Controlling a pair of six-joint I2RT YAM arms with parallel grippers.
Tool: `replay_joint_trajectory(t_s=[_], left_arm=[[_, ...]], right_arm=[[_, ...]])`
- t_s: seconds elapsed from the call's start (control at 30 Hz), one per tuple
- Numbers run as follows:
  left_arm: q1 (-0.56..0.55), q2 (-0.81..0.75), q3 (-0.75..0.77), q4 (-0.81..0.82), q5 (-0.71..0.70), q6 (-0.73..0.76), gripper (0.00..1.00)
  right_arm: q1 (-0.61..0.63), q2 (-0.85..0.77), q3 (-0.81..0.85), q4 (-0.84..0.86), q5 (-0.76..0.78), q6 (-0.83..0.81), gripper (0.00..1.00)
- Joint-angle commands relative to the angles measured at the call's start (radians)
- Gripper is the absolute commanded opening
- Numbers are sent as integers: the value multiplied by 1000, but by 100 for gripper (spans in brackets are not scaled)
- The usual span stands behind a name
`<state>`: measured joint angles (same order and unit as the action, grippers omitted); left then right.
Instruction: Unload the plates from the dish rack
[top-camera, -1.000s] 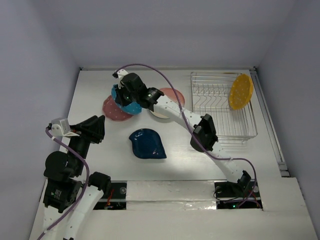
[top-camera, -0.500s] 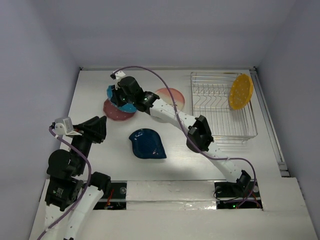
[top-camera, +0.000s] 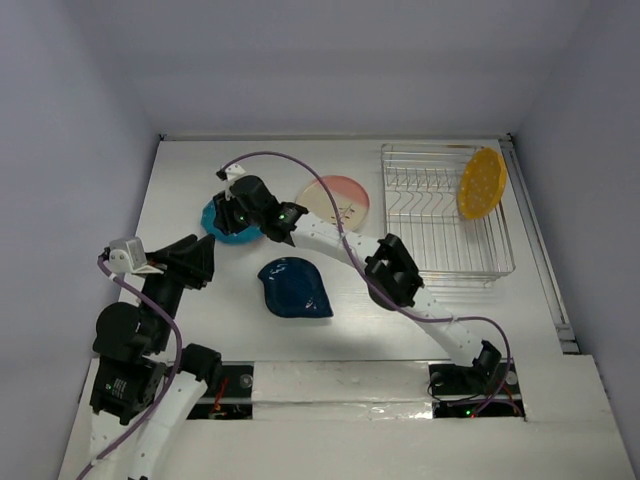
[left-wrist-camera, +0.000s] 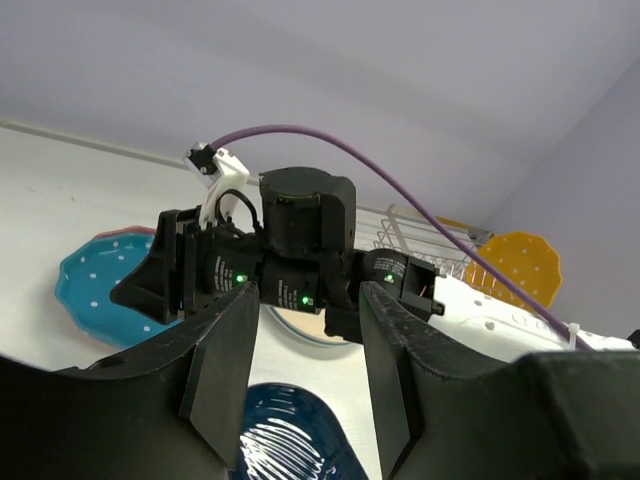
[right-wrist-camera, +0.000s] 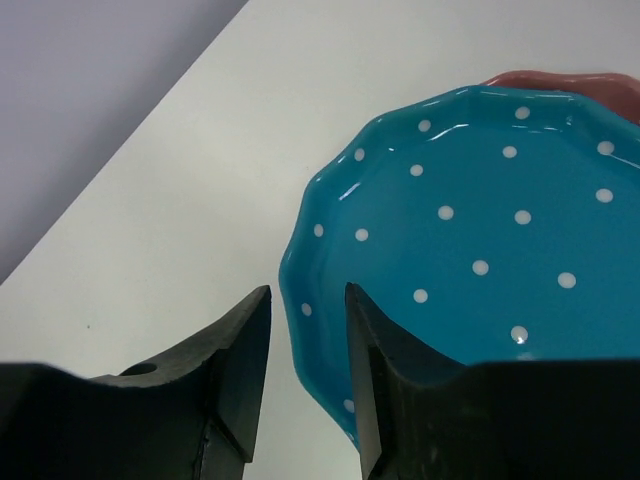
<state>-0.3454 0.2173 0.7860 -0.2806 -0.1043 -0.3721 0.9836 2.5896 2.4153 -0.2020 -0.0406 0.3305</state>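
The dish rack (top-camera: 445, 215) stands at the back right, with a yellow-orange dotted plate (top-camera: 482, 183) upright at its right end. A light blue dotted plate (top-camera: 222, 222) lies flat at the back left on a pink plate, whose rim (right-wrist-camera: 570, 85) peeks out behind it. My right gripper (right-wrist-camera: 308, 300) is open and straddles the blue plate's (right-wrist-camera: 480, 240) near rim, with a gap on the outer side. A cream-and-pink plate (top-camera: 335, 200) and a dark blue leaf-shaped plate (top-camera: 294, 288) lie on the table. My left gripper (left-wrist-camera: 308, 300) is open and empty, hovering near the left side, to the left of the dark blue plate (left-wrist-camera: 290, 440).
The right arm (top-camera: 385, 270) stretches diagonally across the table from its base to the back left, passing over the cream plate's near edge. A purple cable (top-camera: 300, 165) arcs above it. The table's left edge lies just beyond the blue plate.
The right arm carried the light blue plate left and down onto the pink plate, then opened its jaws. The left gripper stayed nearly in place and opened slightly.
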Motion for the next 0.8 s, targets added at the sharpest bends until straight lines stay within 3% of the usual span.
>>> replay_joint_trajectory(t_s=[0.0, 0.17, 0.33, 0.37, 0.43, 0.47, 0.53, 0.6, 0.77], left_arm=[[2, -9, -22, 35, 21, -1, 42], [2, -12, -37, 41, 23, -8, 42], [2, 5, -37, 54, 31, -7, 42], [2, 8, -39, 55, 32, -7, 42], [2, 8, -50, 63, 43, -5, 42], [2, 7, -56, 67, 49, -4, 42], [2, 11, -71, 80, 78, -1, 42], [2, 37, -74, 75, 100, 5, 37], [2, 53, -88, 87, 199, 18, 21]], right_arm=[[4, -38, -16, 59, 28, 27, 42], [4, -144, -165, 141, 34, 35, 43], [-5, -299, -228, 112, 244, 9, 44], [-14, -395, -272, 121, 278, 8, 44], [-63, -521, -489, 194, 333, 43, 11], [-89, -662, -572, 237, 335, 62, 0], [-176, -806, -818, 292, 347, 100, 0], [-247, -1002, -963, 291, 419, 108, 0], [-566, -1288, -1268, 89, 610, 114, 0]])
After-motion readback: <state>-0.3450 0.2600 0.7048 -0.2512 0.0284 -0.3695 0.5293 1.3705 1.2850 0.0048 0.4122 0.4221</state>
